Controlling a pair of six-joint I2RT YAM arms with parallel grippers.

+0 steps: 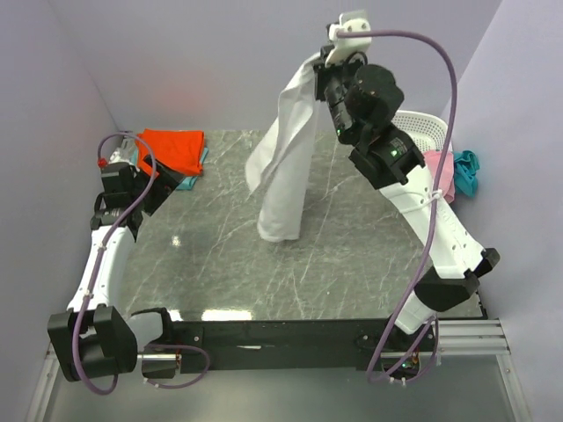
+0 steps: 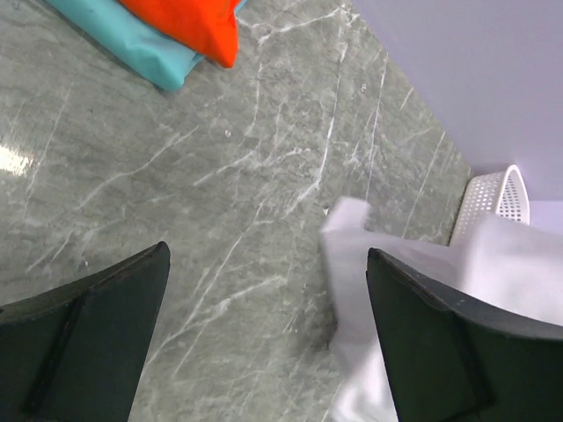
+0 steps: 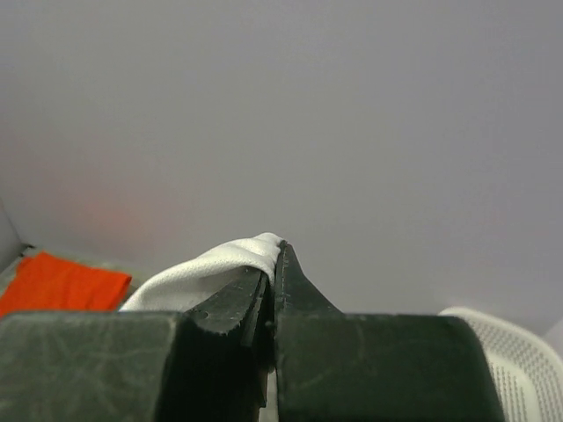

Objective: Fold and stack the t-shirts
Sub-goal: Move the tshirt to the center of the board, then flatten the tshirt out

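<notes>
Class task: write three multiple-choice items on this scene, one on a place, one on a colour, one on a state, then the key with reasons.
1. Where is the orange-red shirt? A. hanging in the air B. on the aqua shirt, far left of the table C. at the table's near edge
2. What colour is the shirt in the right gripper? A. white B. pink C. teal
3. How is the left gripper? A. shut on cloth B. open, empty C. out of view
1 B: it lies on the aqua one. 2 A: the white shirt hangs from shut fingers. 3 B: its fingers stand wide apart.
</notes>
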